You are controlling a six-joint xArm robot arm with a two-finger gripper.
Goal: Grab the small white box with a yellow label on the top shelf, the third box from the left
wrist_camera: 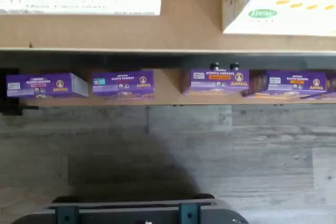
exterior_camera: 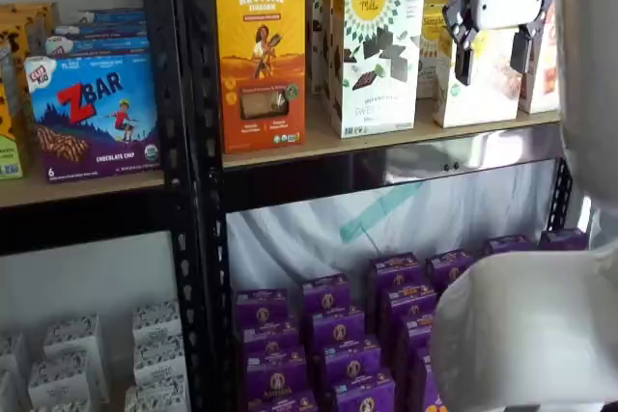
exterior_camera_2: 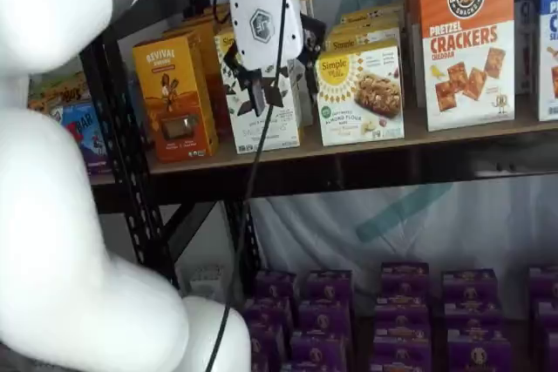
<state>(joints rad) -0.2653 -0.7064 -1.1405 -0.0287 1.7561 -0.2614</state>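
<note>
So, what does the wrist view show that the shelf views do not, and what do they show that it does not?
Only the wrist view shows the grey plank floor and a dark mount. Only the shelf views show the open end effector, near the small white box on the top shelf, and the orange box. All share the purple boxes on a lower level.

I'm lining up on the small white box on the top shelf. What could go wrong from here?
1. The gripper hangs open in front of the small white box, and the taller white box stands close beside it, so a finger could snag or topple that neighbour.
2. More boxes are stacked right behind the target; pushing in may shove them back.
3. The cable dangles past the top shelf edge and might catch.
</note>
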